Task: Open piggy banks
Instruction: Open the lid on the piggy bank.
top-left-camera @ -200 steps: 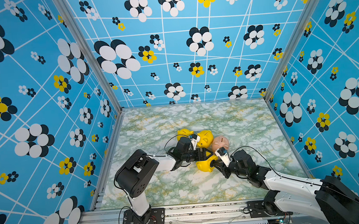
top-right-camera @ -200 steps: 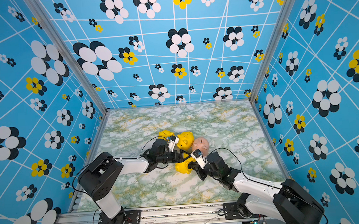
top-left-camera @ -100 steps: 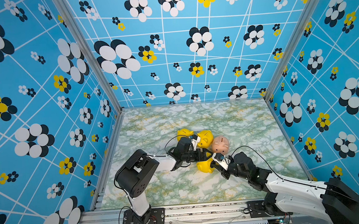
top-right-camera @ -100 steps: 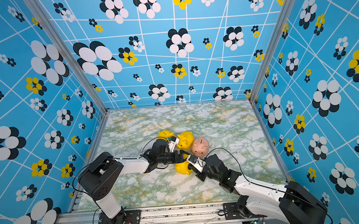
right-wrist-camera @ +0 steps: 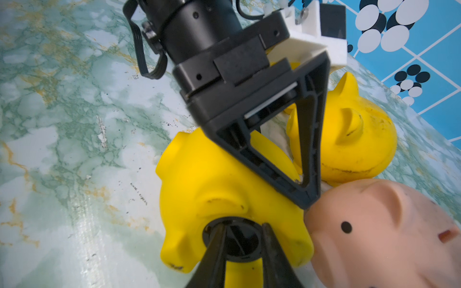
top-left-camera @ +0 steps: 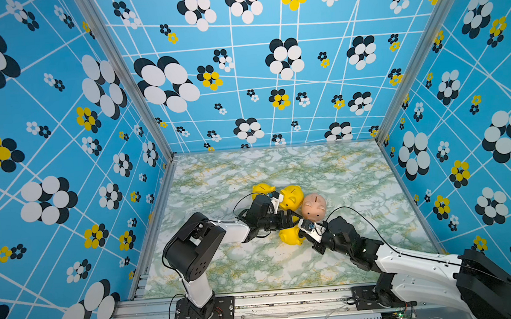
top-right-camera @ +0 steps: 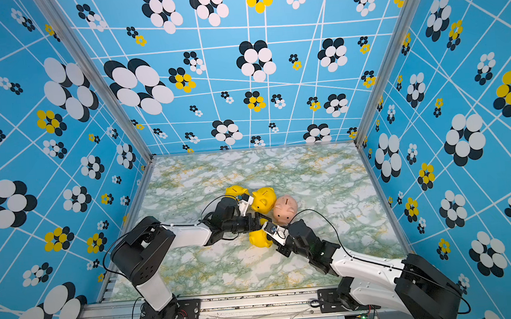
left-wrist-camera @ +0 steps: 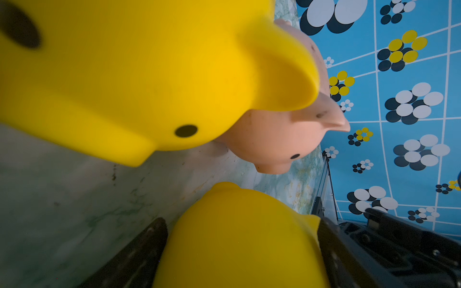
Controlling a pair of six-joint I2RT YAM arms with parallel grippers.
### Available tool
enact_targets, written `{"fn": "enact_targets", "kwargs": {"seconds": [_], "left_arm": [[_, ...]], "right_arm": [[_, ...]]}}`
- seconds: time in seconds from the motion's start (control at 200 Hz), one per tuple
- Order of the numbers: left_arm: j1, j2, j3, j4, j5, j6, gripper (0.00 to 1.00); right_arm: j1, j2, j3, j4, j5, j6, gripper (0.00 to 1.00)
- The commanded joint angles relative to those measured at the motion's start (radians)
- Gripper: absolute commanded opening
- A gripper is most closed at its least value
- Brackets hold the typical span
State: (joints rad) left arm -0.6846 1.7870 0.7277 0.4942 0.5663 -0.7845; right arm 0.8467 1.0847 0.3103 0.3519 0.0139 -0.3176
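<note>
L gripper (left-wrist-camera: 240,224) fingers clamped on bright yellow plastic piggy bank (right-wrist-camera: 199,179), lying on side. R gripper (right-wrist-camera: 242,228) fingers part open at its round black belly plug (right-wrist-camera: 237,245).

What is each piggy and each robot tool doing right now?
Side-lying yellow plastic piggy bank: held, closed.
Round black belly plug: in place, not yet pinched.
Left tool: shut on that bank.
Right tool: part open at the plug.
Upright yellow plastic piggy bank: standing, slot up.
Pale pink plastic piggy bank: standing, slot up.
Far yellow plastic piggy bank: partly hidden, plug unseen.
</note>
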Motion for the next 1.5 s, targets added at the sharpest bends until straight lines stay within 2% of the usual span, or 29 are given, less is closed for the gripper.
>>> {"fn": "enact_targets", "kwargs": {"seconds": [0.0, 0.255, 0.535, 0.91, 1.1, 1.235, 1.37, 1.495], "left_arm": [[-0.030, 0.184, -0.172, -0.660, -0.131, 0.106, 0.94], [-0.026, 0.184, -0.171, -0.664, -0.138, 0.103, 0.94], [-0.021, 0.177, -0.175, -0.666, -0.141, 0.100, 0.94], [-0.011, 0.170, -0.179, -0.664, -0.137, 0.098, 0.94], [-0.010, 0.165, -0.184, -0.661, -0.133, 0.097, 0.94], [-0.009, 0.166, -0.179, -0.666, -0.116, 0.101, 0.94], [-0.006, 0.163, -0.165, -0.686, -0.105, 0.113, 0.94], [-0.007, 0.162, -0.151, -0.705, -0.102, 0.122, 0.94]], "right_arm": [[0.032, 0.016, 0.016, -0.046, -0.062, -0.013, 0.26], [0.031, -0.068, -0.033, 0.001, -0.010, 0.013, 0.27], [0.031, 0.052, 0.026, -0.006, 0.018, 0.017, 0.24], [0.032, 0.168, 0.103, -0.003, 0.179, 0.069, 0.15], [0.028, 0.216, 0.154, -0.011, 0.204, 0.046, 0.13], [0.025, 0.242, 0.174, -0.025, 0.133, -0.013, 0.13], [0.026, 0.263, 0.180, -0.044, -0.010, -0.147, 0.11], [0.028, 0.304, 0.222, -0.093, -0.072, -0.253, 0.02]]}}
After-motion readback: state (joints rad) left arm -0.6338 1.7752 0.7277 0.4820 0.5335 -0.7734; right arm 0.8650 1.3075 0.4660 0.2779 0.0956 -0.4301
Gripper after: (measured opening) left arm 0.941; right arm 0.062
